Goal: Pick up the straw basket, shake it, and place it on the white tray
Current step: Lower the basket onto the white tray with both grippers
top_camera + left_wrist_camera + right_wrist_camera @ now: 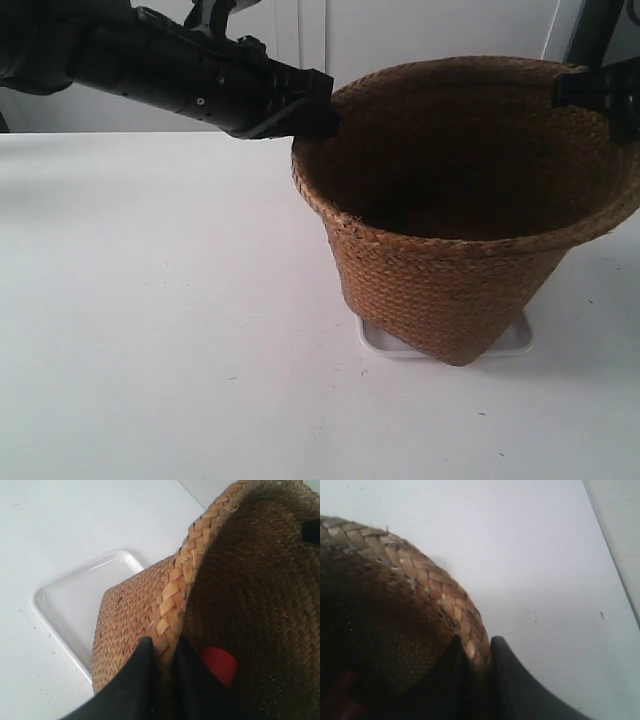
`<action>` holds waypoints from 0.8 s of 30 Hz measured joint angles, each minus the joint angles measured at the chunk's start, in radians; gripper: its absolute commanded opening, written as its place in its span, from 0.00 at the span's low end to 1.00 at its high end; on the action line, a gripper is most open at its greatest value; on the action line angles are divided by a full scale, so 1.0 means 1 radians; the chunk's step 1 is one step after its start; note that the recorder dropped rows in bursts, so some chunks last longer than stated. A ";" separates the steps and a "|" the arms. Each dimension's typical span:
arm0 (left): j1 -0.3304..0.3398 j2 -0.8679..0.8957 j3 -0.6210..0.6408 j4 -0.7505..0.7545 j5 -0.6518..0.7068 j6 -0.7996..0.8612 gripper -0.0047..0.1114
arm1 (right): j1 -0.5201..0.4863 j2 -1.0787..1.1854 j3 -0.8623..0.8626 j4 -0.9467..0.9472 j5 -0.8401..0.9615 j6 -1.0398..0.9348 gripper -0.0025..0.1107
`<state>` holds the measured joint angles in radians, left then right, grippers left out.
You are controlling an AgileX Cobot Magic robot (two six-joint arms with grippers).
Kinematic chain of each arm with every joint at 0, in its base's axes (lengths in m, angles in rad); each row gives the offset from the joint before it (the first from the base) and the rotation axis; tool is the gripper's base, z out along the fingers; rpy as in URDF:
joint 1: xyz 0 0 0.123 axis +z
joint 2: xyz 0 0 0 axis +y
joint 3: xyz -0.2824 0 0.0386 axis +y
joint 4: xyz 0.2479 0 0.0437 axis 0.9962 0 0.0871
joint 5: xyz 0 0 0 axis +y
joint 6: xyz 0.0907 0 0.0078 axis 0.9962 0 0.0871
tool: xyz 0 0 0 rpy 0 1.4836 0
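The straw basket [455, 270] is tilted, its base over the white tray [385, 345], which peeks out beneath it. My left gripper [162, 647] is shut on the braided rim [180, 580], one finger outside and one inside; it is the arm at the exterior view's left [310, 110]. My right gripper [475, 647] pinches the opposite rim [432, 587] the same way, at the exterior view's right [590, 90]. A red object [220, 662] lies inside the basket. The left wrist view shows the tray [75, 600] partly bare beside the basket's wall [127, 615].
A white tabletop [150, 300] spreads to the exterior view's left and front. A pale wall [420, 35] stands behind. In the right wrist view the table's edge [612, 555] runs past the basket.
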<state>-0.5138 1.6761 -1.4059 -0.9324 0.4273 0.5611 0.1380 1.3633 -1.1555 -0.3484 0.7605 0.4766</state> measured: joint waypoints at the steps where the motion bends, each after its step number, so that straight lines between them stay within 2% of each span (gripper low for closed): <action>1: 0.000 0.009 -0.011 0.000 0.000 0.000 0.04 | -0.003 0.005 -0.001 0.000 -0.008 -0.002 0.02; 7: 0.000 0.057 -0.052 -0.005 0.006 -0.004 0.04 | -0.023 0.046 -0.008 0.004 -0.044 -0.002 0.04; 10: 0.000 0.064 -0.056 -0.005 0.000 -0.004 0.14 | -0.027 0.055 -0.008 0.004 -0.065 -0.002 0.13; 11: 0.000 0.066 -0.056 -0.007 0.000 -0.004 0.26 | -0.027 0.055 -0.008 0.004 -0.070 -0.002 0.22; 12: 0.000 0.066 -0.056 -0.007 -0.009 0.000 0.32 | -0.027 0.056 -0.008 0.008 -0.085 -0.002 0.27; 13: 0.000 0.066 -0.056 -0.007 -0.016 0.000 0.48 | -0.027 0.058 -0.008 0.008 -0.092 -0.002 0.42; 14: 0.000 0.066 -0.056 -0.007 -0.028 0.002 0.54 | -0.032 0.060 -0.008 0.003 -0.103 0.002 0.49; 15: 0.002 0.067 -0.056 -0.004 -0.031 0.004 0.67 | -0.036 0.061 -0.008 -0.002 -0.108 0.002 0.64; 17: 0.004 0.068 -0.056 0.011 -0.040 0.009 0.71 | -0.046 0.064 -0.008 -0.021 -0.112 0.002 0.77; 24: 0.010 0.050 -0.079 0.035 -0.032 0.040 0.71 | -0.052 0.056 -0.008 0.015 -0.201 0.002 0.77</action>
<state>-0.5035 1.7263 -1.4850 -0.8978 0.3956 0.6011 0.0864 1.4192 -1.1639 -0.3335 0.5599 0.4790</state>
